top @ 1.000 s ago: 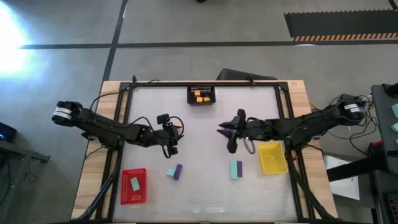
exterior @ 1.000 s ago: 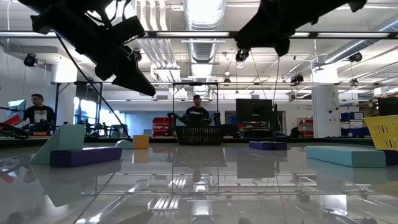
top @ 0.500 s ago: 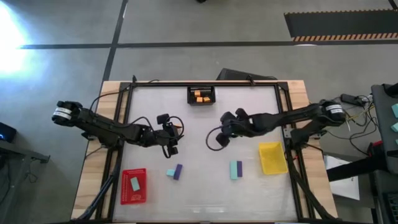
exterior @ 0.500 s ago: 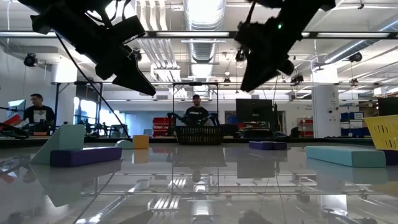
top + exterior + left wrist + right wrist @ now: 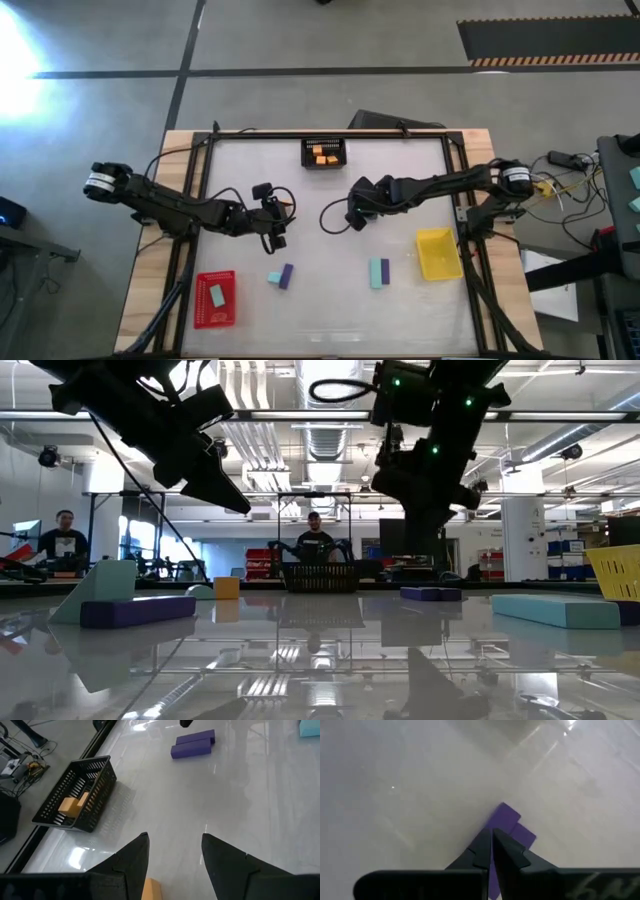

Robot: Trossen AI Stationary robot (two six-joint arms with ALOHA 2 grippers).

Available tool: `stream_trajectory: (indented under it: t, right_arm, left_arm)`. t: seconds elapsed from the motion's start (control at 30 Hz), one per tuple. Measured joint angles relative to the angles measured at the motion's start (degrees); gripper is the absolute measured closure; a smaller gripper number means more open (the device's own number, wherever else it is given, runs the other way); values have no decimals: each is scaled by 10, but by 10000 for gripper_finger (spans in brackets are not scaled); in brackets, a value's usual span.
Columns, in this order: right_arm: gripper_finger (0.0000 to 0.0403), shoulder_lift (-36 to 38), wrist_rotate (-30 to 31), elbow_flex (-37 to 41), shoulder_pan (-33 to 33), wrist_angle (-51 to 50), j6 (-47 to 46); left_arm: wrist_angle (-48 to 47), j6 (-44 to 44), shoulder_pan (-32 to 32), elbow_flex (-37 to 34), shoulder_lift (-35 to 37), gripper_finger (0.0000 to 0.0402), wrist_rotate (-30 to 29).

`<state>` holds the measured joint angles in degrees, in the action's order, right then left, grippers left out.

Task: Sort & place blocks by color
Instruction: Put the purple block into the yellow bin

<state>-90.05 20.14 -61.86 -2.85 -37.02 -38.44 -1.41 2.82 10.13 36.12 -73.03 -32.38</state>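
Two purple blocks [image 5: 514,826] lie side by side on the clear table top, right under my right gripper [image 5: 492,844], which is shut and points steeply down at them from above [image 5: 356,218]. My left gripper [image 5: 172,851] hangs open over bare table at mid left [image 5: 272,228]. An orange block [image 5: 151,890] lies just below its fingers. Orange blocks [image 5: 324,157] sit in the black basket [image 5: 324,146]. One teal block [image 5: 217,296] lies in the red tray [image 5: 203,312]. A teal and a purple block [image 5: 282,276] and another teal block [image 5: 379,272] rest flat near the front.
The yellow tray [image 5: 438,255] stands at the right, close to the right arm. A black frame [image 5: 330,136] runs along the table's far edge, the basket just inside it. People and shelving show in the room beyond [image 5: 317,545]. Bare table lies between the two grippers.
My right gripper has swung toward the table's left, come down, and tipped from nearly level to steeply downward, ending over the purple blocks. The blocks have not moved.
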Motion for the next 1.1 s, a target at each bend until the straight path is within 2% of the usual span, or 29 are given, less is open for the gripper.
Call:
stream_trajectory:
  t: [0.17, 0.57, 1.1]
  right_arm:
    - [394, -2, -41, 15, -14, -6, -10]
    - [394, -2, -41, 76, -32, 40, -21]
    - [394, -25, -19, 88, -32, 62, -21]
  left_arm:
    - [0, 0, 0, 0, 0, 235, 0]
    - [0, 0, 0, 0, 0, 235, 0]
    - [1, 0, 0, 0, 0, 235, 0]
